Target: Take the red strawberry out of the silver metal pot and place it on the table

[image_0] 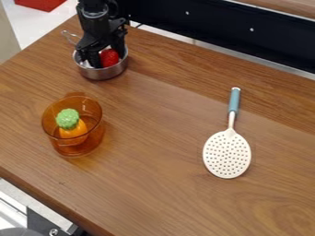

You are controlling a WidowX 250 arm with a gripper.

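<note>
Steeply downward, black arm, into metal pot

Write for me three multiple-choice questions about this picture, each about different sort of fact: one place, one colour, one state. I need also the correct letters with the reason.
1. Where is the gripper?
A) Near the right edge of the picture
B) At the metal pot
C) Near the bottom edge of the picture

2. What colour is the handle of the slotted spoon?
A) Grey-blue
B) Red
C) Black

3. In what state is the amber pot?
A) Upside down
B) Covered by a lid
C) Upright and uncovered

1: B, the gripper reaches down into the metal pot, beside a red thing.
2: A, the handle is grey-blue, above a cream perforated head.
3: C, its mouth is open upward, and an orange thing with a green top shows inside.
</note>
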